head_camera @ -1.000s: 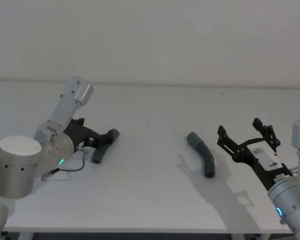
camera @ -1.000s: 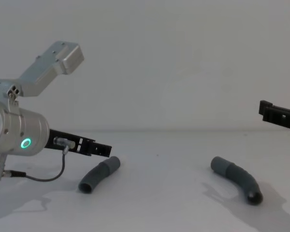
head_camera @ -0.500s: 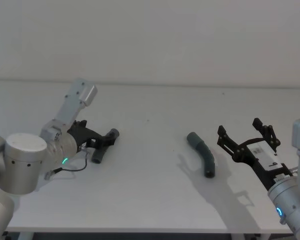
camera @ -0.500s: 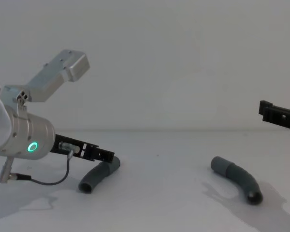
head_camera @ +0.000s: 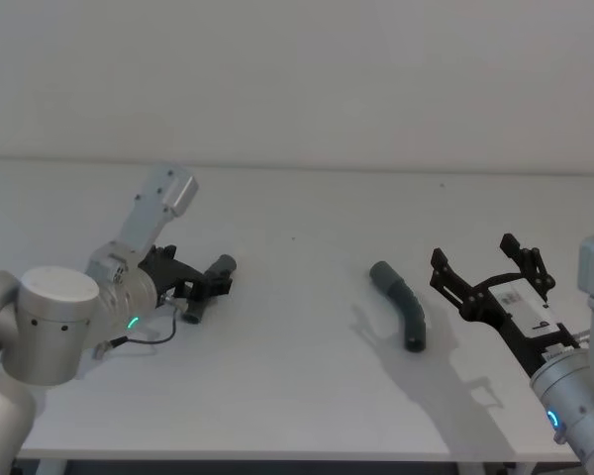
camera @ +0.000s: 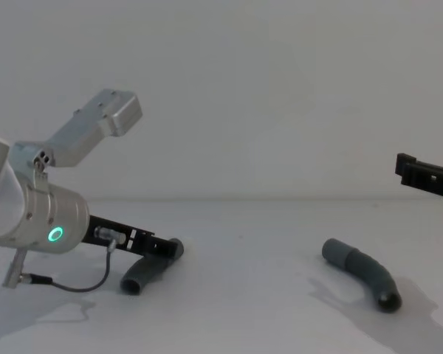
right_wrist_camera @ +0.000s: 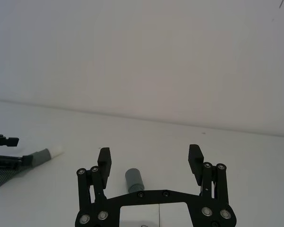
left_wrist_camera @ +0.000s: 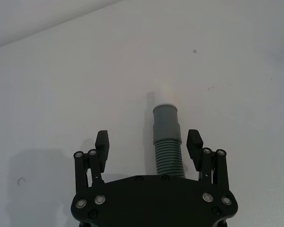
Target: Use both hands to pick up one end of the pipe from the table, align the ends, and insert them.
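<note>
Though the left hand (left_wrist_camera: 148,142) sits low, opened astride the left pipe piece (left_wrist_camera: 166,127), nothing is gripped and both pieces lie on the table (head_camera: 297,376). The right hand (head_camera: 474,252) hangs released near the right pipe piece (head_camera: 401,302); grasping, lifting, aligning and inserting all remain.

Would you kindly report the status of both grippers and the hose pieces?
Left gripper low, jaws open astride left hose piece. Right gripper raised, jaws open, beside right hose piece. Both pieces on table, apart, unjoined.
</note>
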